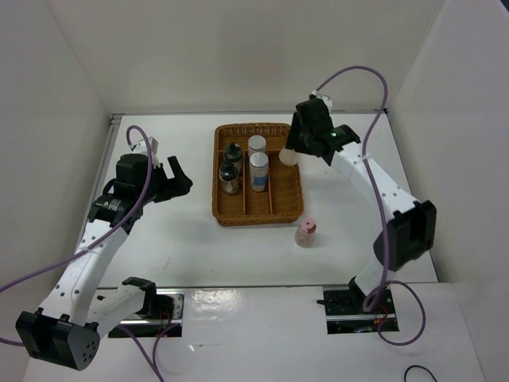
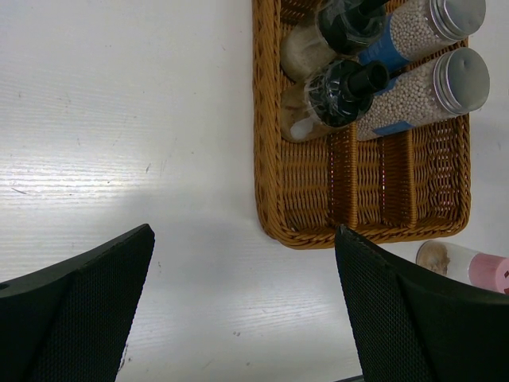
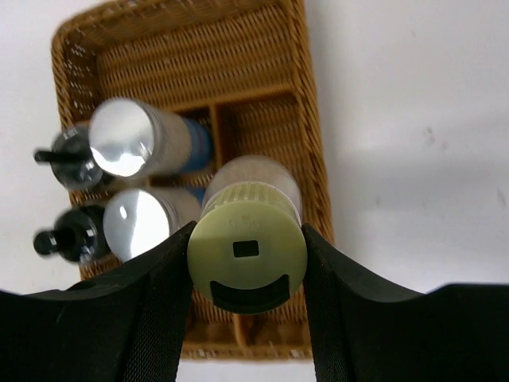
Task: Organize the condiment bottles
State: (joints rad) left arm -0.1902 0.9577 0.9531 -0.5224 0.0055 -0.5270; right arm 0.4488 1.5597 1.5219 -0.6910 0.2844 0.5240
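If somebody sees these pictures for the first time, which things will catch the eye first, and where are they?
The brown wicker tray in the middle of the table stands out, with two dark-capped shakers and two grey-topped white cylinders upright in its left compartments. The right arm's jaws hold a yellow-capped bottle above the tray's right side. A pink-capped bottle stands alone on the table by the tray's near right corner.

Robotics lab bench, white table [image 1: 183, 239] boxed in by plain white panels [image 1: 238, 56]
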